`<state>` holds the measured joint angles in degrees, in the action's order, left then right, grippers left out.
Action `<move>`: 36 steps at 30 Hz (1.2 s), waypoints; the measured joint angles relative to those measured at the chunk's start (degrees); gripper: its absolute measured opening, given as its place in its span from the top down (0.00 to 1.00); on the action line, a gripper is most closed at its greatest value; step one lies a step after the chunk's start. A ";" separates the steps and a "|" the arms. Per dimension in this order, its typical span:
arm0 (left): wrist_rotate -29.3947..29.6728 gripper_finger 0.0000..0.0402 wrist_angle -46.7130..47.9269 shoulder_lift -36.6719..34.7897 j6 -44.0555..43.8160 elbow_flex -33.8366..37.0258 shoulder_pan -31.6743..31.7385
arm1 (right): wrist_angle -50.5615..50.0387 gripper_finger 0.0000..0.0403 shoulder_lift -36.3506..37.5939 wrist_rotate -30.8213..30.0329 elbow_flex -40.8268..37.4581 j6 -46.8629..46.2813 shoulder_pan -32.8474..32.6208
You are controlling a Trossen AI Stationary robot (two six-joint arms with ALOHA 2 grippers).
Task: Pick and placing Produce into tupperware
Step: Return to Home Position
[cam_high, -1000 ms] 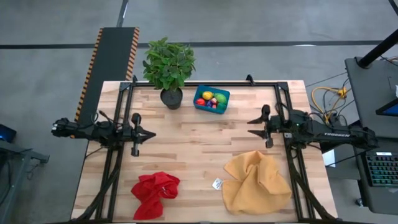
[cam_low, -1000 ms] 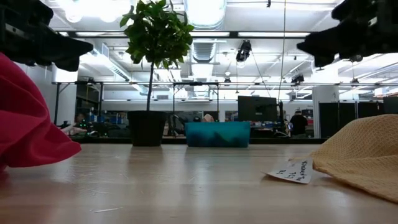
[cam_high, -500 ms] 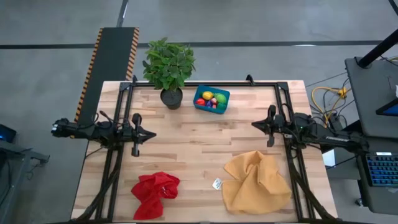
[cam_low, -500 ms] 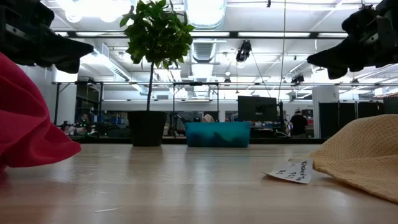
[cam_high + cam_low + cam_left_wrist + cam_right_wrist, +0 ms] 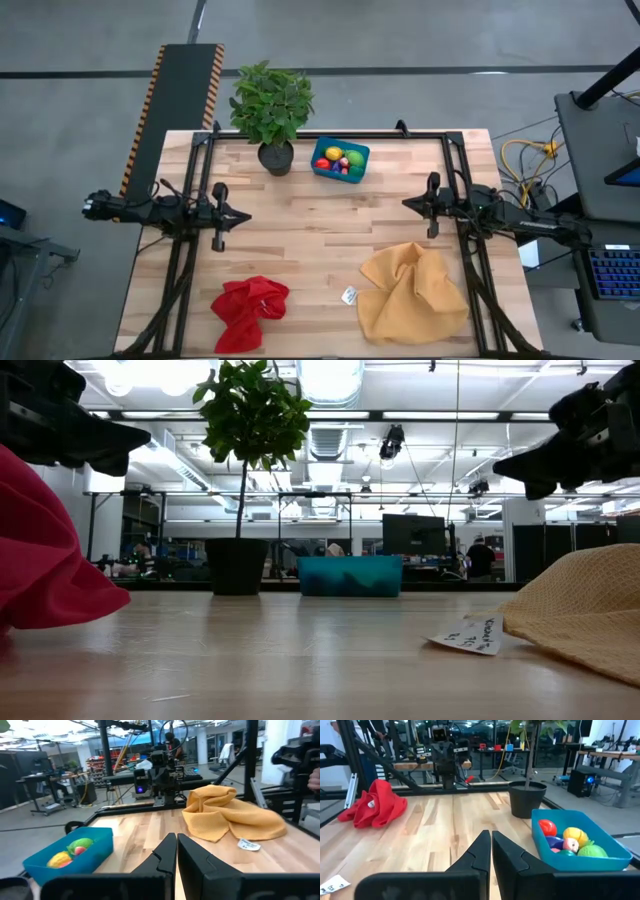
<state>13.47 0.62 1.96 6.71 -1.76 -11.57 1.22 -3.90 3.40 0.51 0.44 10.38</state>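
Observation:
The teal tupperware (image 5: 343,142) stands near the table's far edge, next to the plant pot; its wall shows in the low view (image 5: 350,576) and in both wrist views (image 5: 75,862) (image 5: 580,862). Produce lies inside it: a yellow piece (image 5: 334,153), a green piece (image 5: 354,157) and a red piece (image 5: 322,163), also seen from the right wrist (image 5: 547,827). My left gripper (image 5: 243,215) hovers shut over the table's left side. My right gripper (image 5: 404,203) hovers shut over the right side. Both point toward the table's middle and hold nothing.
A potted plant (image 5: 272,110) stands left of the tub. A red cloth (image 5: 250,305) lies near the near-left corner, a mustard-yellow cloth (image 5: 412,292) at the near right, with a small white tag (image 5: 349,295) between them. Bare wood spans the middle.
My right gripper has come down a little and drawn slightly toward the table's right edge, staying over the right side. My left arm has kept still, and the tub and its produce have not moved.

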 joint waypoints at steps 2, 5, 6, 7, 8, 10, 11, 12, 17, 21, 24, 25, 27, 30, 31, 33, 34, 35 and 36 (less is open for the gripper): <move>1.79 1.00 -0.06 0.29 0.12 0.00 -0.02 | -0.33 0.98 -0.03 -0.02 0.00 -0.45 -0.01; 3.73 1.00 -0.02 0.21 0.12 -0.15 0.00 | -0.30 0.98 -0.33 -0.01 0.00 -0.68 -0.01; 3.80 1.00 -0.16 0.21 0.11 -0.15 0.00 | -0.35 0.98 -0.33 -0.01 0.00 -0.78 -0.01; 3.82 1.00 -0.52 0.20 0.07 -0.15 0.00 | -0.28 0.98 -0.33 0.00 0.00 -0.82 0.00; 3.92 1.00 -1.07 0.19 0.07 -0.10 0.00 | -0.24 0.98 -0.31 -0.01 0.00 -0.82 -0.01; 3.98 1.00 -2.63 0.30 0.03 -0.09 0.00 | -0.26 0.98 -0.31 0.00 0.00 -0.84 -0.01; 3.96 1.00 -2.75 0.28 -0.01 -0.11 0.00 | -0.25 0.98 -0.33 0.00 0.00 -0.82 0.01; 3.96 1.00 -2.64 0.22 -0.02 -0.11 0.00 | -0.24 0.98 -0.38 0.00 0.00 -0.84 0.00; 3.89 1.00 -2.80 0.39 -0.02 -0.09 0.00 | -0.26 0.98 -0.39 -0.02 0.00 -0.84 -0.01; 3.78 1.00 -3.04 0.41 -0.02 -0.09 0.00 | -0.26 0.98 -0.39 -0.02 0.00 -0.84 0.00; 3.76 1.00 -3.06 0.41 -0.03 -0.09 0.00 | -0.26 0.98 -0.41 -0.02 0.00 -0.84 0.01; 3.76 1.00 -3.04 0.41 -0.03 -0.09 0.00 | -0.25 0.98 -0.41 -0.02 0.00 -0.84 0.00; 3.76 1.00 -3.04 0.41 -0.06 -0.09 0.00 | -0.25 0.98 -0.42 -0.02 0.00 -0.85 0.01; 3.76 1.00 -3.06 0.41 -0.06 -0.09 0.00 | -0.24 0.98 -0.42 -0.02 0.00 -0.85 -0.01; 3.76 1.00 -3.06 0.41 -0.06 -0.09 0.00 | -0.24 0.98 -0.42 -0.02 0.00 -0.85 0.01; 3.75 1.00 -3.08 0.41 -0.06 -0.10 0.00 | -0.26 0.98 -0.42 -0.02 0.00 -0.86 -0.01; 3.74 1.00 -3.08 0.41 -0.06 -0.11 0.00 | -0.24 0.98 -0.42 -0.03 0.00 -0.86 -0.01; 3.74 1.00 -3.08 0.41 -0.06 -0.11 0.00 | -0.26 0.98 -0.42 -0.02 0.00 -0.85 0.01; 3.74 1.00 -3.08 0.41 -0.06 -0.11 0.00 | -0.25 0.98 -0.42 -0.03 0.00 -0.85 -0.01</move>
<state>17.21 -2.46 2.37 6.66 -1.87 -11.57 0.96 -4.32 3.36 0.51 -0.42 10.37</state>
